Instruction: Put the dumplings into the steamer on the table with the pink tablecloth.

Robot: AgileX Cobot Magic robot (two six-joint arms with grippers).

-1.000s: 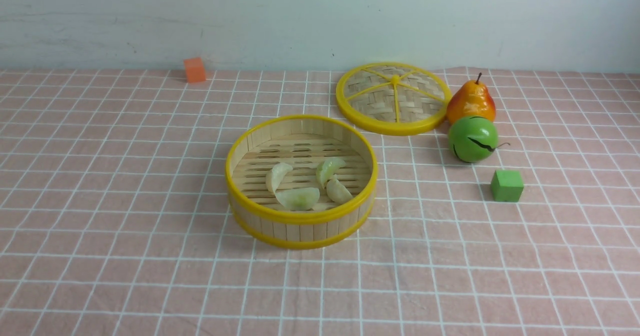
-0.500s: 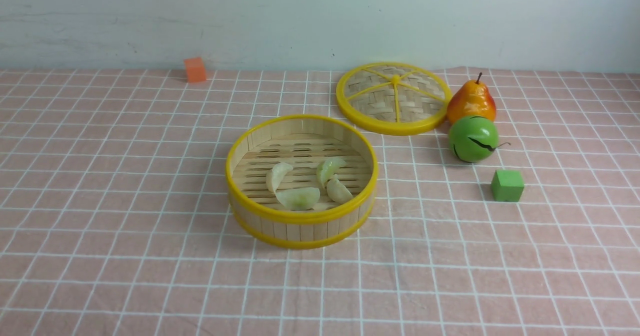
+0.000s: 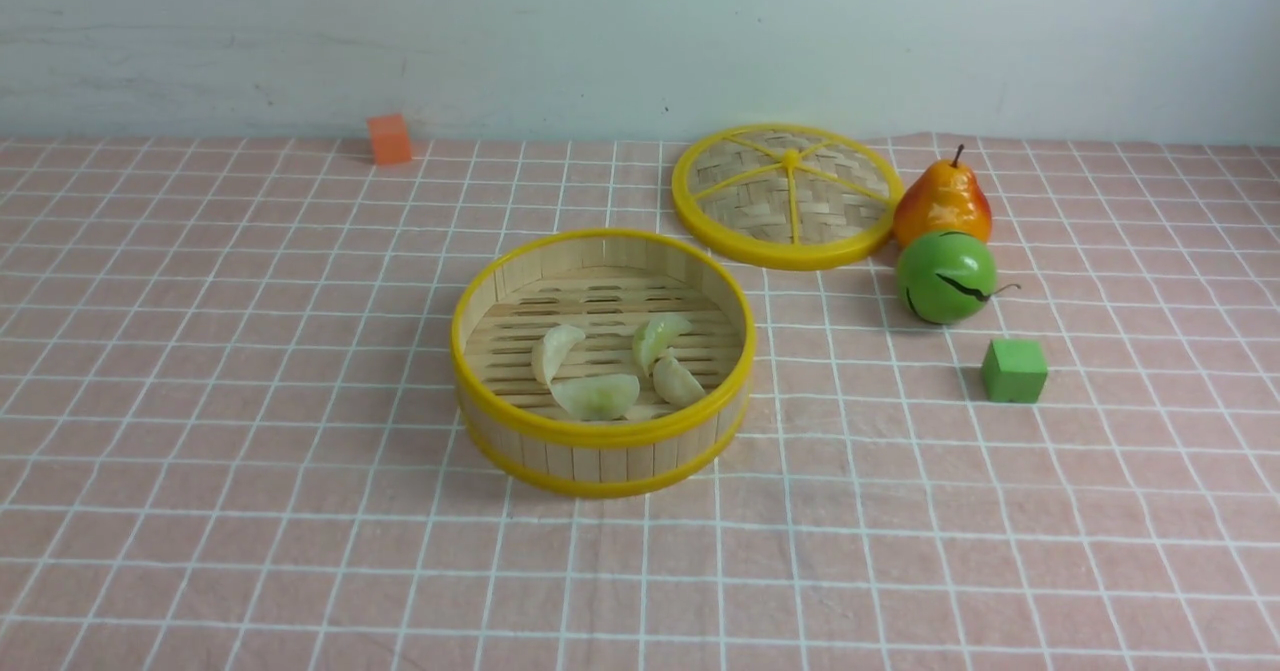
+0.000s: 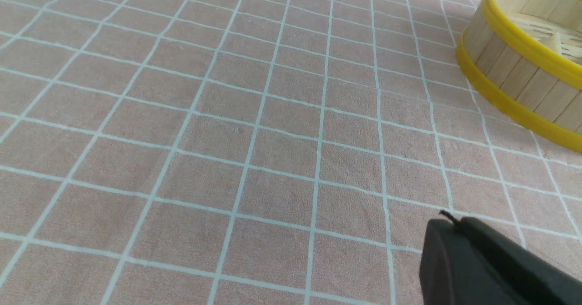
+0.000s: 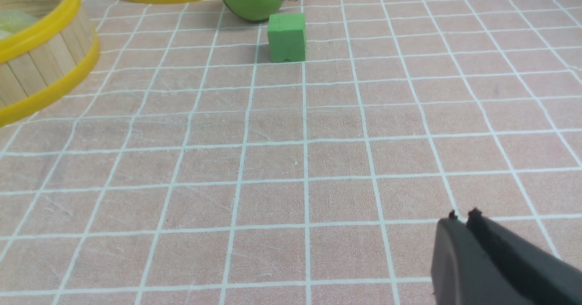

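The steamer (image 3: 603,436) stands mid-table on the pink tablecloth (image 3: 250,401). Several pale dumplings lie on its slatted floor, among them one at the front (image 3: 597,396), one at the left (image 3: 553,351) and one at the right (image 3: 660,337). Neither gripper shows in the front view. My left gripper (image 4: 448,223) is shut and empty over bare cloth, with the steamer (image 4: 514,64) off to one side. My right gripper (image 5: 461,218) is shut and empty over bare cloth, with the steamer's wall (image 5: 41,64) at the frame edge.
The woven lid (image 3: 787,196) lies flat behind the steamer. A pear (image 3: 941,201), a green ball (image 3: 946,278) and a green cube (image 3: 1014,371) sit to the right. An orange cube (image 3: 389,139) stands at the back left by the wall.
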